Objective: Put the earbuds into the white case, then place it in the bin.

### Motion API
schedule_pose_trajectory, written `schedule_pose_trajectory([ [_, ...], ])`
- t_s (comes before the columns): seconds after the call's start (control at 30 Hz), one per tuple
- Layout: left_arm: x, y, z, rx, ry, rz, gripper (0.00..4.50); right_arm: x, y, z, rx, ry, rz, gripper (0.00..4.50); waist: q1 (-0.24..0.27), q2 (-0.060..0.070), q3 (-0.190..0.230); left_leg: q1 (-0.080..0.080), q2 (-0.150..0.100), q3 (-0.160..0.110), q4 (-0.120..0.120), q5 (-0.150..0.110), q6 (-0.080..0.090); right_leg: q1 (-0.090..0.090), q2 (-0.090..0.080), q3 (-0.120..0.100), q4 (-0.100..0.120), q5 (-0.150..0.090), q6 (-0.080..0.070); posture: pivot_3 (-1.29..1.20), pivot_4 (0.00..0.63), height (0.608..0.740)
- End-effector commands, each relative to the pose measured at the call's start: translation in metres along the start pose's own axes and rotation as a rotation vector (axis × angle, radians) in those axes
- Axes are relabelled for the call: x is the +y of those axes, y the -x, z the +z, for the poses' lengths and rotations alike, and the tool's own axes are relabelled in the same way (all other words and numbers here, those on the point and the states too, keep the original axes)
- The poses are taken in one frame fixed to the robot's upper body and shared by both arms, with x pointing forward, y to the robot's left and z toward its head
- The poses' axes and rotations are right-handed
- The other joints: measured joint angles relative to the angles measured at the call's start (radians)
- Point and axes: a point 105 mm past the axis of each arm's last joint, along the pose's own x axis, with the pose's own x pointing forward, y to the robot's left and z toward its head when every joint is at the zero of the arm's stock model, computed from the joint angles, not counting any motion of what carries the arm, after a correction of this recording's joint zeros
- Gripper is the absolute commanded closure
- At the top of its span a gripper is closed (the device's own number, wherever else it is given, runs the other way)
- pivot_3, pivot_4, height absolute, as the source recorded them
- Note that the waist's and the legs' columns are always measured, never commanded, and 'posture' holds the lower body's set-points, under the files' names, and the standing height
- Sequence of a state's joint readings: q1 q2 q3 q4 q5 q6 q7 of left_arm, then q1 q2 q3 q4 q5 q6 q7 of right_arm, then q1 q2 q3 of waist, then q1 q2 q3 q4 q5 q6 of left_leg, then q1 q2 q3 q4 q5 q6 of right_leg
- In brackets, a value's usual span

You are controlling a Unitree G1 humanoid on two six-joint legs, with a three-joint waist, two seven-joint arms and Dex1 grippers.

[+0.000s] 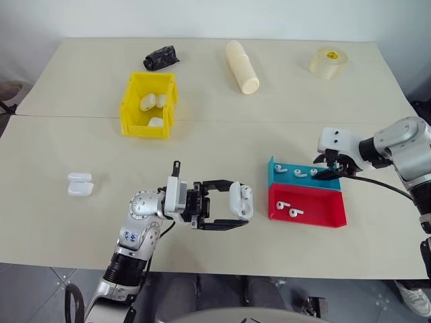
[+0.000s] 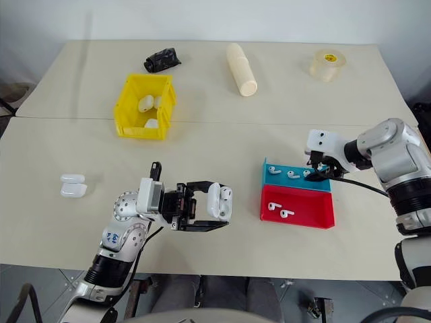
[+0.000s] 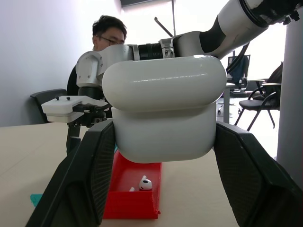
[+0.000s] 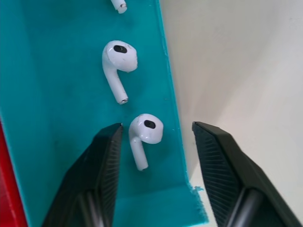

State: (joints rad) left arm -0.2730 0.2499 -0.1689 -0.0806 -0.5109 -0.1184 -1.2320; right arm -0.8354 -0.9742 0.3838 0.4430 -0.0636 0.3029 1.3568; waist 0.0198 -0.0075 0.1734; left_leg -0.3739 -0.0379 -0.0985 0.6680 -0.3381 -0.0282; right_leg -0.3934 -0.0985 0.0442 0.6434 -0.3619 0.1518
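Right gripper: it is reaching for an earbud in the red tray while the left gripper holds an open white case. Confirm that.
Wrong tray. The right gripper straddles an earbud in the teal tray, as the right wrist view shows. The left gripper does hold the open white case.

The scene is evenly and brightly lit from above; shadows on the table (image 1: 215, 148) are soft and short. Behind the white case (image 3: 163, 111) in the left wrist view, windows blow out to white glare, and the case, held close to the lens, looks slightly soft. The right wrist view is sharp, with faint gloss on the earbuds (image 4: 144, 132).
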Motion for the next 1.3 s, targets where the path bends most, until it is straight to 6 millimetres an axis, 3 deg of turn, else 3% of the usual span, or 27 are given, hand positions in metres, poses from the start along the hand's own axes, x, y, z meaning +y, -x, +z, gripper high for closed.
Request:
schedule_pose_trajectory([
  [0.03, -0.003, -0.003, 0.010, -0.018, -0.046, -0.011, 1.70, -0.001, 0.000, -0.005, 0.022, -0.001, -0.005, 1.97, 0.000, 0.000, 0.000, 0.000, 0.000, 0.000, 0.000, 0.000, 0.000, 0.000, 0.000, 0.000, 0.000, 0.000, 0.000, 0.00, 0.150, 0.740],
  [0.17, -0.003, -0.003, 0.010, -0.018, -0.049, -0.014, 1.70, -0.001, -0.001, -0.006, 0.027, 0.003, 0.003, 1.97, 0.000, 0.000, 0.000, 0.000, 0.000, 0.000, 0.000, 0.000, 0.000, 0.000, 0.000, 0.000, 0.000, 0.000, 0.000, 0.00, 0.150, 0.740],
  [0.27, -0.002, -0.003, 0.010, -0.017, -0.052, -0.014, 1.70, 0.003, -0.003, -0.006, 0.025, 0.002, 0.029, 2.52, 0.000, 0.000, 0.000, 0.000, 0.000, 0.000, 0.000, 0.000, 0.000, 0.000, 0.000, 0.000, 0.000, 0.000, 0.000, 0.00, 0.150, 0.740],
  [0.33, -0.002, -0.003, 0.010, -0.015, -0.052, -0.013, 1.70, 0.006, -0.004, -0.005, 0.024, 0.005, 0.042, 3.12, 0.000, 0.000, 0.000, 0.000, 0.000, 0.000, 0.000, 0.000, 0.000, 0.000, 0.000, 0.000, 0.000, 0.000, 0.000, 0.00, 0.150, 0.740],
  [0.8, -0.002, -0.002, 0.011, -0.015, -0.051, -0.025, 1.70, 0.008, -0.004, -0.005, 0.008, -0.001, 0.037, 3.12, 0.000, 0.000, 0.000, 0.000, 0.000, 0.000, 0.000, 0.000, 0.000, 0.000, 0.000, 0.000, 0.000, 0.000, 0.000, 0.00, 0.150, 0.740],
  [0.87, -0.001, -0.002, 0.011, -0.015, -0.052, -0.025, 1.70, 0.008, -0.005, -0.004, 0.004, 0.001, 0.031, 3.45, 0.000, 0.000, 0.000, 0.000, 0.000, 0.000, 0.000, 0.000, 0.000, 0.000, 0.000, 0.000, 0.000, 0.000, 0.000, 0.00, 0.150, 0.740],
  [1.0, 0.000, -0.002, 0.011, -0.015, -0.053, -0.023, 1.70, 0.005, -0.006, 0.000, -0.019, -0.004, -0.001, 3.45, -0.003, 0.000, 0.000, 0.000, 0.000, 0.000, 0.001, 0.000, 0.000, 0.001, 0.000, 0.000, 0.000, 0.000, 0.000, 0.00, 0.150, 0.740],
  [1.13, 0.000, -0.003, 0.010, -0.018, -0.048, -0.030, 1.70, 0.000, 0.010, 0.007, -0.064, 0.011, -0.061, 3.45, -0.003, 0.000, 0.000, 0.000, 0.000, 0.000, 0.000, 0.000, 0.000, 0.000, 0.000, 0.000, 0.000, 0.000, 0.000, 0.00, 0.150, 0.740],
  [1.3, 0.007, -0.006, 0.010, -0.027, -0.043, -0.033, 1.70, 0.009, 0.055, 0.045, -0.334, 0.060, -0.117, 3.45, 0.004, 0.001, 0.001, -0.001, 0.000, 0.000, 0.000, 0.000, 0.000, 0.000, 0.000, 0.000, 0.000, 0.000, 0.000, 0.00, 0.150, 0.740],
])
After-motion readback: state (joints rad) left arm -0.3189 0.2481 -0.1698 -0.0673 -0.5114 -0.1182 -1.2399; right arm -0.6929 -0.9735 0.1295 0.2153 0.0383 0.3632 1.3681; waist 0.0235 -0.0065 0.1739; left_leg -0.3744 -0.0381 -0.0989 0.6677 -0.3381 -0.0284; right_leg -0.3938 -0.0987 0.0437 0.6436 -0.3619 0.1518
